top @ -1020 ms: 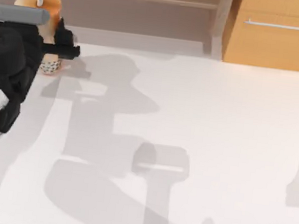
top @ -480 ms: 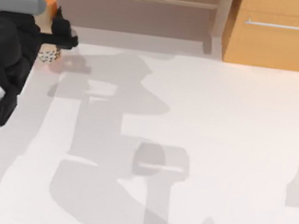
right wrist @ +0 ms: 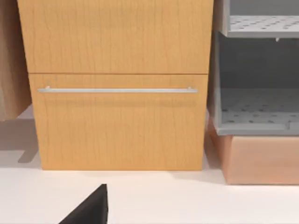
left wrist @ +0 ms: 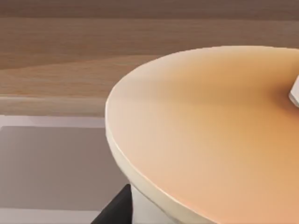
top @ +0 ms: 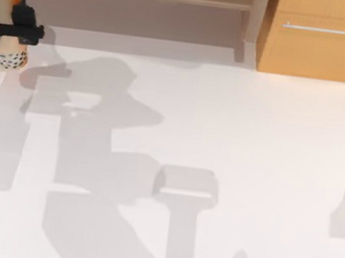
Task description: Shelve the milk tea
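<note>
At the ten o'clock corner of the bench (top: pixel 217 172), hard against the top view's left edge, the milk tea (top: pixel 8 17) stands upright with its lid uppermost and the dark pearls at its pale base. The left pincer (top: pixel 18 29) has it by the middle of the body: one black finger (top: pixel 27 23) wraps the three o'clock side of the cup, and the pincer looks closed to the cup's width, gripping it. The base seems to sit just over the white surface, though whether it touches I cannot tell.

The left wrist view looks down on the orange lid (left wrist: pixel 210 135), the cup directly beneath the camera, with a wooden board (left wrist: pixel 70 56) and a grey recess beyond it.

What the next move turns on, as I judge it: the cup's long axis is vertical and the open shelf (top: pixel 142 15) runs along the twelve o'clock edge, from the cup round toward one o'clock. The cup must travel that way while kept upright.

The left arm is plainly the nearer one. The right arm is parked; its wrist view faces a wooden drawer front (right wrist: pixel 117 121) with a metal handle (right wrist: pixel 117 90); a dark corner of the right pincer (right wrist: pixel 88 207) shows there, but how far it is open I cannot tell.
</note>
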Available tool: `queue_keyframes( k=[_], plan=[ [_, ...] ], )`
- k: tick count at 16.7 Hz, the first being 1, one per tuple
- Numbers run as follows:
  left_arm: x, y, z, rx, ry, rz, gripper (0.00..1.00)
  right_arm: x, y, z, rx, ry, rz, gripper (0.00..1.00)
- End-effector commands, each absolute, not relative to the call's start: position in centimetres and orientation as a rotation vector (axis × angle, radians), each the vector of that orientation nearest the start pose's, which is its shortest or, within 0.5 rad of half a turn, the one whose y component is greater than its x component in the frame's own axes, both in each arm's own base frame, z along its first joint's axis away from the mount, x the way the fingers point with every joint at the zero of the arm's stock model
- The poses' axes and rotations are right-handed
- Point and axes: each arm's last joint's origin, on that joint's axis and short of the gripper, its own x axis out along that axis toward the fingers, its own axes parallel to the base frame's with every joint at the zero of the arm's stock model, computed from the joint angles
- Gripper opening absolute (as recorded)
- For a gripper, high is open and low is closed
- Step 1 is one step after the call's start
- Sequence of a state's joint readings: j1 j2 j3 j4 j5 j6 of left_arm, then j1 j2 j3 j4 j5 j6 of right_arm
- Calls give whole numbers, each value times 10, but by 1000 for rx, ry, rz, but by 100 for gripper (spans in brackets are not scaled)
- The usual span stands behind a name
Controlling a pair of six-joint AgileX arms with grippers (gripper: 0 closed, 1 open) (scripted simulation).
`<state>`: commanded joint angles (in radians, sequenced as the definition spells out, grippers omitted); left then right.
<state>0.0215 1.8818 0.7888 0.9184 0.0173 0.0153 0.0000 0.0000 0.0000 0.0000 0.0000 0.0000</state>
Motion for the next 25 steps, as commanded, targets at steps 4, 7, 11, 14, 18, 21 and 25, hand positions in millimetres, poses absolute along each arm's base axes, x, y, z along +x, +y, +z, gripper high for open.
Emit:
queue_keyframes(
  k=[4, 7, 11, 14, 18, 21, 25],
  plan=[
    [372, 51, 171, -12, 222, 59, 0, 106, -1, 160, 0, 0, 0, 100],
    [377, 77, 201, -19, 223, 69, 0, 106, -1, 160, 0, 0, 0, 100],
    [390, 101, 248, -18, 186, 52, 0, 106, -1, 160, 0, 0, 0, 100],
    [403, 110, 276, -13, 151, 20, 0, 106, -1, 160, 0, 0, 0, 100],
    [421, 114, 298, -8, 117, -18, 0, 106, -1, 160, 0, 0, 0, 100],
    [425, 115, 303, -6, 108, -26, 0, 106, -1, 160, 0, 0, 0, 100],
    [424, 114, 304, -3, 104, -26, 0, 106, -1, 160, 0, 0, 0, 100]
  ],
)
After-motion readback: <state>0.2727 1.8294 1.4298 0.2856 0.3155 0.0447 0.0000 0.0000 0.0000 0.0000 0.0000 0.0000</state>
